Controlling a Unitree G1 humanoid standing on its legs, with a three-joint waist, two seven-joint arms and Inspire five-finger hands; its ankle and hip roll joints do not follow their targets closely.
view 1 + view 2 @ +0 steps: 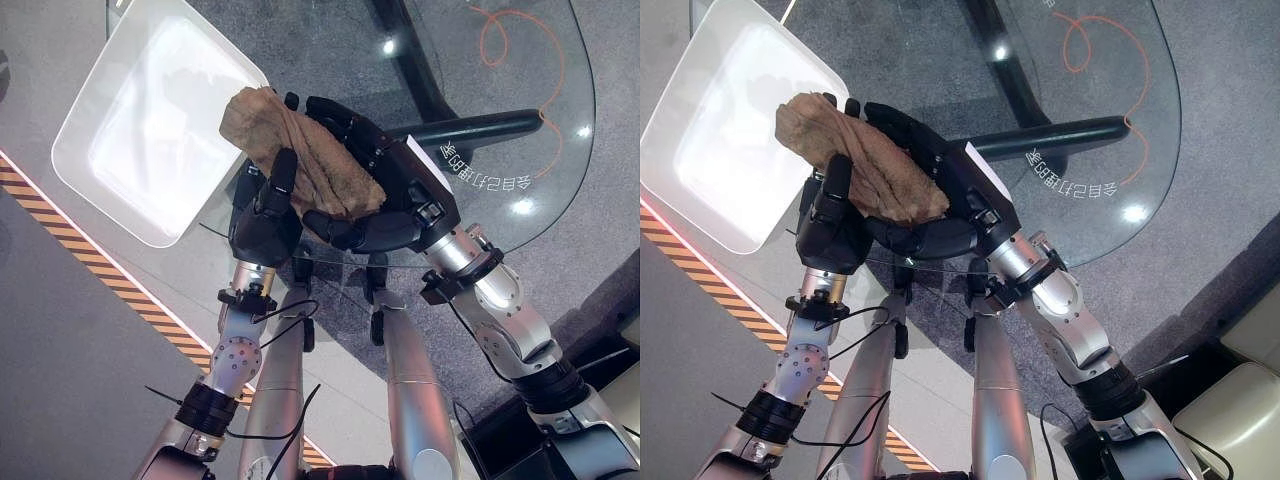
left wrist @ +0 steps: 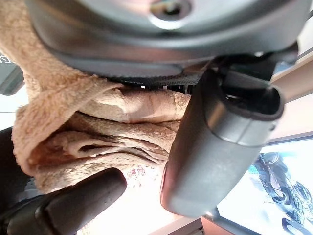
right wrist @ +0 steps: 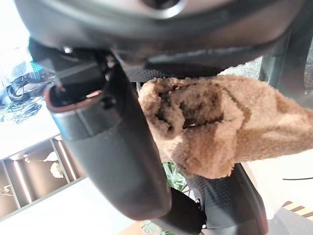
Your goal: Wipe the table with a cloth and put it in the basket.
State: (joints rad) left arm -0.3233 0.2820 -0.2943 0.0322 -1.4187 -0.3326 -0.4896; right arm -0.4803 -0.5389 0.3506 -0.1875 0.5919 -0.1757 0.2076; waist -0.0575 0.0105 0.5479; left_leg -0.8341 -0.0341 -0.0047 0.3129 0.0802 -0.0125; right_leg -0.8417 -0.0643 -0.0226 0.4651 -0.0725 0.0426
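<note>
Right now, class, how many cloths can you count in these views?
1. A crumpled tan terry cloth is held above the round glass table, gripped by both the left hand and the right hand. Folds could hide another.

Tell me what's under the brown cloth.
Both hands hold it: the right hand grips the cloth's right end from the side, the left hand grips its near edge. Beneath lies the glass table; the palms are covered.

Pale lettering (image 1: 484, 173) printed on the glass counter (image 1: 560, 150), seen upside down, too garbled to read. Beside it an orange looping scribble (image 1: 1095, 42), no legible word.
</note>
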